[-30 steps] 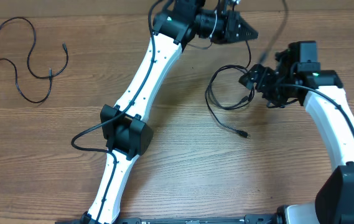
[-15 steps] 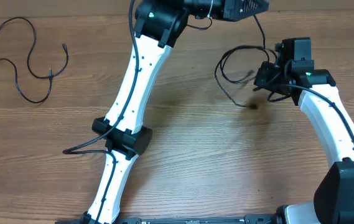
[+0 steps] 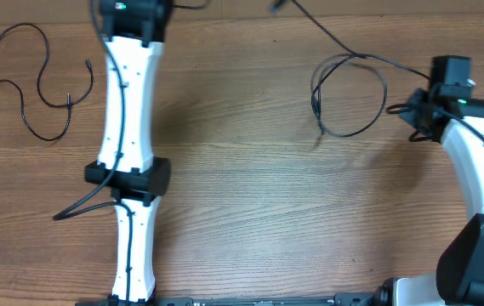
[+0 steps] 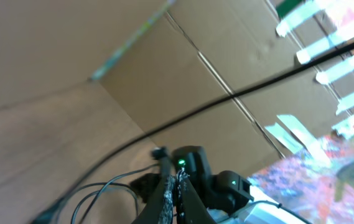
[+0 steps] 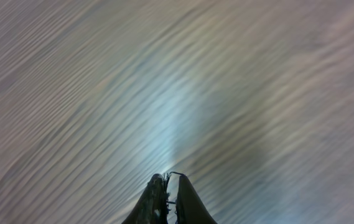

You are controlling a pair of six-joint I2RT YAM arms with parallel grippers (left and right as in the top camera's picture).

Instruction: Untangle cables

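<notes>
Fingers on both the left gripper (image 4: 175, 182) and the right gripper (image 5: 169, 180) are pressed together; whether either pinches a cord is unclear. The cables (image 3: 350, 95) loop between them and look light and limp. Grasp near a plug and pull gently.

Surface: wooden table (image 3: 250, 195), grain running left to right.
Far left: one thin black cable (image 3: 39, 78) lying flat in loose curves, both ends free.
Right side: a second cable loop (image 3: 348, 134); contact with the table cannot be told.
</notes>
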